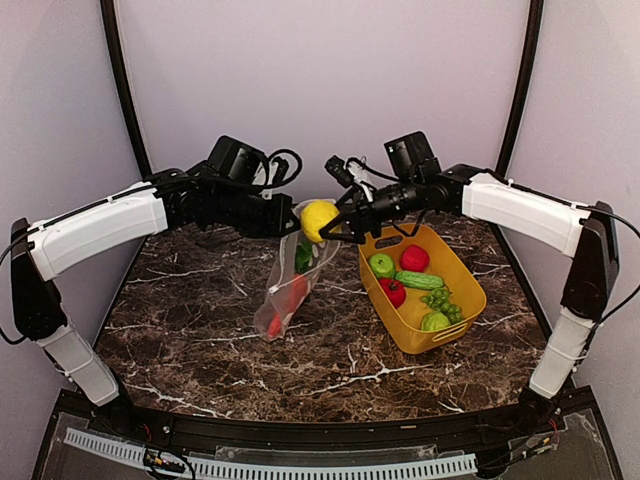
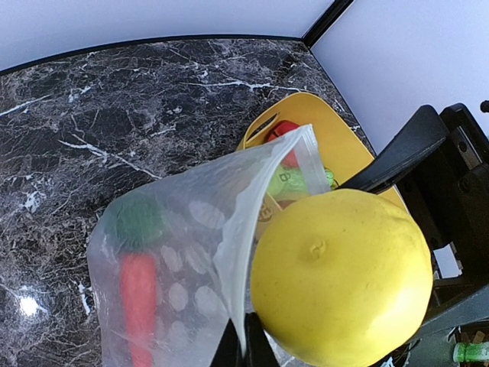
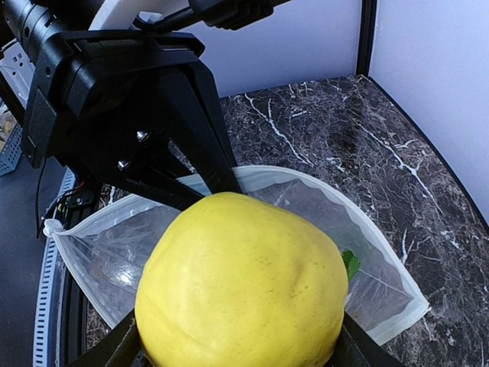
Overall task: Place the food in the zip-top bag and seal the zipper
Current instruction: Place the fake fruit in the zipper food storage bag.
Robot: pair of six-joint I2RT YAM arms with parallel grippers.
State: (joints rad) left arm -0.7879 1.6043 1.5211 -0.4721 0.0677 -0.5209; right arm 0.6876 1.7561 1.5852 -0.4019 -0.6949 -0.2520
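Marble table [image 1: 200, 340]: clear bag [image 1: 288, 292] gaping, yellow lemon [image 1: 318, 220].

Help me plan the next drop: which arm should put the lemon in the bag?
Right. The right gripper holds the lemon at the zip-top bag's open mouth; the left gripper is occupied pinching its rim up.

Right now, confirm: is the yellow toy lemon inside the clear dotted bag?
No, the right gripper holds the lemon outside the bag.
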